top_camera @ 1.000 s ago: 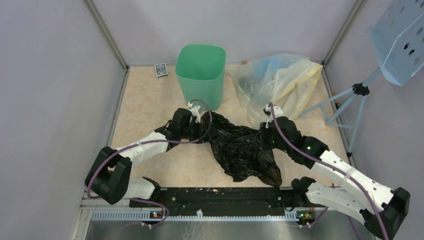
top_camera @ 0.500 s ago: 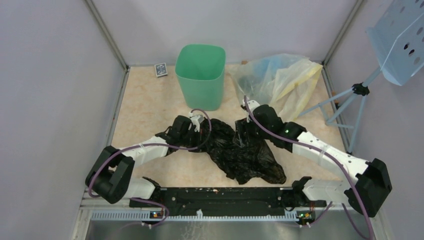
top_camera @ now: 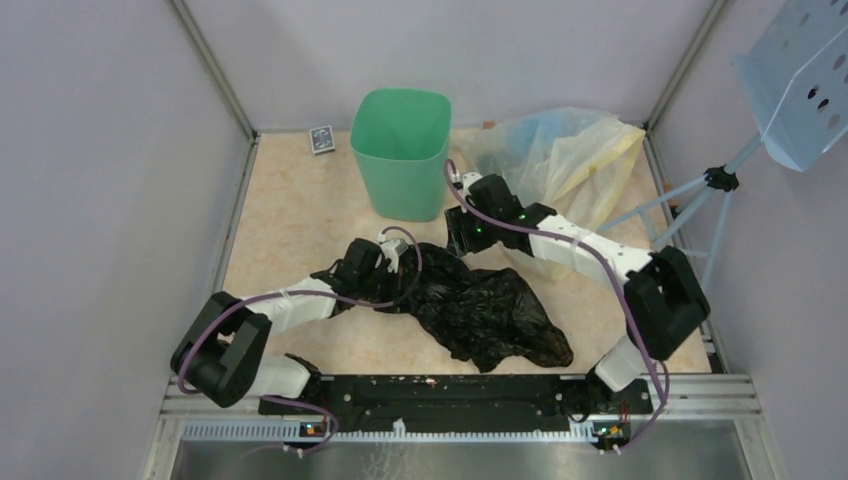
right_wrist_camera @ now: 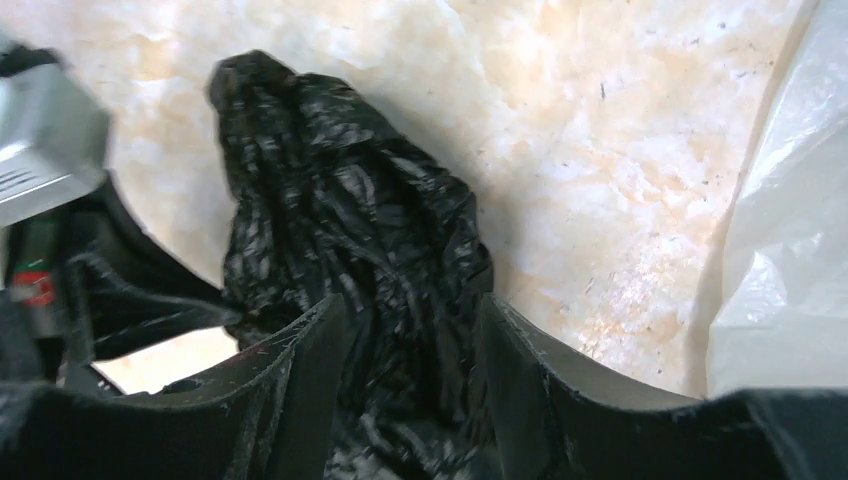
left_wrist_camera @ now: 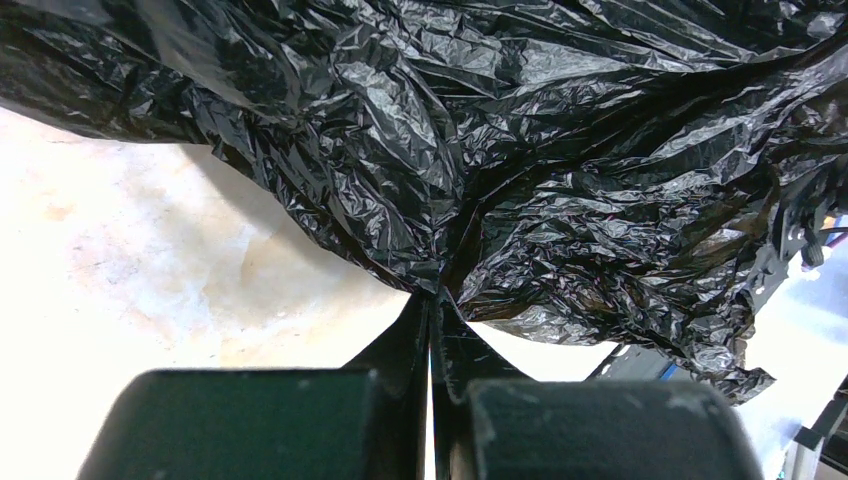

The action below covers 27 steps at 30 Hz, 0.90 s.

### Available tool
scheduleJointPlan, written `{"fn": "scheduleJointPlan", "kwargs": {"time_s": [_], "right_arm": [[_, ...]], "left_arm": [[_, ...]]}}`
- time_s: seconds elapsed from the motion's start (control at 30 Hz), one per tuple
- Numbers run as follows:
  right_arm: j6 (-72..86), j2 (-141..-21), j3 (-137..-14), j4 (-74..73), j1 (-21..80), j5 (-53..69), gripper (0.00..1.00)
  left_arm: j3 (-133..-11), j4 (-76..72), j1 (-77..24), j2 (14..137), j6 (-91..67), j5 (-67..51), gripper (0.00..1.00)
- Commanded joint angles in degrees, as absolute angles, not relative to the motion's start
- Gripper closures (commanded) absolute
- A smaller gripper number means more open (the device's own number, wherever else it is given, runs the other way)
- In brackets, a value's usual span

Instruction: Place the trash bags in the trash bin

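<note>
The left tool [left_wrist_camera: 432, 330] pinches a fold of the trash bags [top_camera: 480, 305]. The right tool [right_wrist_camera: 410, 330], half-open, straddles another bunch. The trash bin [top_camera: 400, 150] stands beyond both (upright). Slick film could slip free mid-lift, or snag the rim.

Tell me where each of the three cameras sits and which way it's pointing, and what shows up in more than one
Top external: above and behind the arm bases, looking down on both arms, the green trash bin and the table.
Left wrist: behind the left gripper, its fingers pinching the black trash bag.
Right wrist: behind the right gripper, looking down at bag folds between its spread fingers.
Shared: the black bag appears in all three.
</note>
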State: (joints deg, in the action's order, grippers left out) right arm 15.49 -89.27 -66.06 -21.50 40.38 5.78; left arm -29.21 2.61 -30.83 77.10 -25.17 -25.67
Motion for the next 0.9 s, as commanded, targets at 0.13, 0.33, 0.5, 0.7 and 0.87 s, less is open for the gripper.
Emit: {"fn": "scheduleJointPlan", "kwargs": {"time_s": [0.13, 0.33, 0.5, 0.7, 0.87], "right_arm": [[13.53, -99.45, -69.77, -14.79, 36.99, 14.62, 0.48], [15.00, -102.55, -67.45, -8.72, 36.72, 19.25, 0.47], [17.76, -105.61, -64.96, -2.51, 36.65, 18.52, 0.45], [19.33, -107.79, -63.41, 1.66, 36.69, 15.82, 0.51], [19.82, -103.38, -59.46, 5.07, 36.65, 11.38, 0.98]], "left_arm": [[-28.53, -1.56, -30.82, 77.81, -23.21, -25.67, 1.00], [-27.67, -3.35, -30.77, 78.43, -22.62, -26.41, 1.00], [-27.42, -4.95, -30.77, 79.00, -22.25, -27.85, 1.00], [-27.52, -5.21, -30.85, 80.19, -22.15, -27.72, 1.00], [-27.67, -5.36, -30.88, 79.67, -21.95, -28.26, 1.00]]}}
